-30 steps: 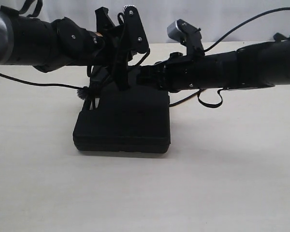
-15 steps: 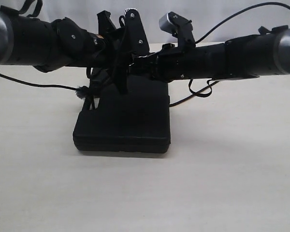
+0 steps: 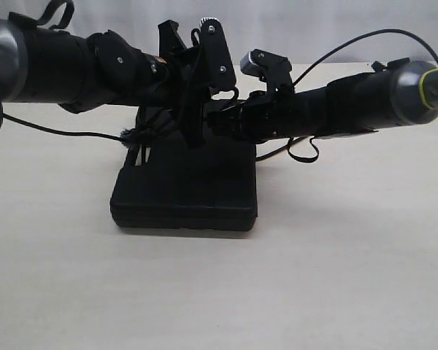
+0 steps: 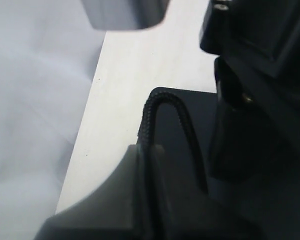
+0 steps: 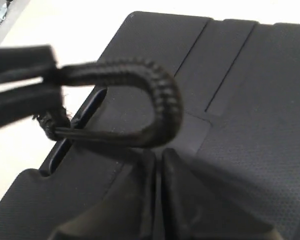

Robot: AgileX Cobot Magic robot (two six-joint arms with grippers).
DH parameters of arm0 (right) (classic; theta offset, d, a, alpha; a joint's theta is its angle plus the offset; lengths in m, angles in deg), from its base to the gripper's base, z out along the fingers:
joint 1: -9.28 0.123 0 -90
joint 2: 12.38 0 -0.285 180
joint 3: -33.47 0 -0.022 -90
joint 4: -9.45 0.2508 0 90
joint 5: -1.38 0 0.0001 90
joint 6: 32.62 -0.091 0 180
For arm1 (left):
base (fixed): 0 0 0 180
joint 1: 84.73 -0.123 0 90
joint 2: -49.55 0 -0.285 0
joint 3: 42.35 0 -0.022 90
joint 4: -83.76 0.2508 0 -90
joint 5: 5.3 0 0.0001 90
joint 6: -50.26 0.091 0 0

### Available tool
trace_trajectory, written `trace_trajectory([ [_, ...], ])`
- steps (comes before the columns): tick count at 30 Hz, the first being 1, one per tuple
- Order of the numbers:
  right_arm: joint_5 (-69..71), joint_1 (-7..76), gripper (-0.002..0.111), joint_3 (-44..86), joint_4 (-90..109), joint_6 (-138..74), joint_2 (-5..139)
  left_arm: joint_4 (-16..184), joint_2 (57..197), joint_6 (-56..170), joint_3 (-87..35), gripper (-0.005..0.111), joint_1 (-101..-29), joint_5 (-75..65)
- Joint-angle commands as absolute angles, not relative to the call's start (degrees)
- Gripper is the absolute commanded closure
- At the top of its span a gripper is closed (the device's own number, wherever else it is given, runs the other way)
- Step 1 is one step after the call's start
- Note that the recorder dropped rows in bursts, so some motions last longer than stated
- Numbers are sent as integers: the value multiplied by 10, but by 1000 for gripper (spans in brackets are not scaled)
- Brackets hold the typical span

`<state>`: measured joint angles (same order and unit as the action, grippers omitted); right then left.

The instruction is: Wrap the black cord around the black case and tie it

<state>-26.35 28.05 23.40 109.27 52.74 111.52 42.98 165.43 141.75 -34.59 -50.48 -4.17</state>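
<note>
Though crowded over the black case (image 3: 186, 186), open table (image 3: 336, 292) past its edges.

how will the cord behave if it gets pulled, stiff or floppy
Likely floppy: the cord curls into a tight U-bend. Its braided weave probably grips well rather than slipping. Being thin, it is probably light and would sag wherever unsupported.

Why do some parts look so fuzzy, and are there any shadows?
Left wrist view: the left tool up close is blurred, the black cord sharper. Right wrist view: the black case shows crisp grain, the cord's loop is soft. Exterior view: even light, faint shadow beside the case on the table.
</note>
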Motion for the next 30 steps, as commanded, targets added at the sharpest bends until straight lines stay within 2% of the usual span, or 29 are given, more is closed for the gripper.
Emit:
trace_trajectory([
  [1, -252, 281, 104, 235, 1086, 536, 1115, 425, 1635, 1415, -345, 107, -500, -60],
  [7, -263, 280, 104, 235, 1027, 504, 1112, 425, 1632, 1415, -345, 107, -502, -56],
  [12, -180, 278, 104, 227, 826, 302, 1080, 422, 1632, 1413, -345, 107, -502, -68],
  [15, -164, 271, 104, 215, 777, 253, 1048, 414, 1632, 1413, -345, 107, -502, -70],
  [19, -175, 257, 104, 199, 812, 247, 1011, 388, 1632, 1402, -345, 107, -502, -72],
  [24, -60, 271, 104, 163, 974, 321, 1002, 365, 1625, 1279, -345, 107, -502, -71],
  [30, -241, 271, 104, 163, 1094, 479, 1007, 365, 1625, 1236, -345, 107, -502, -78],
])
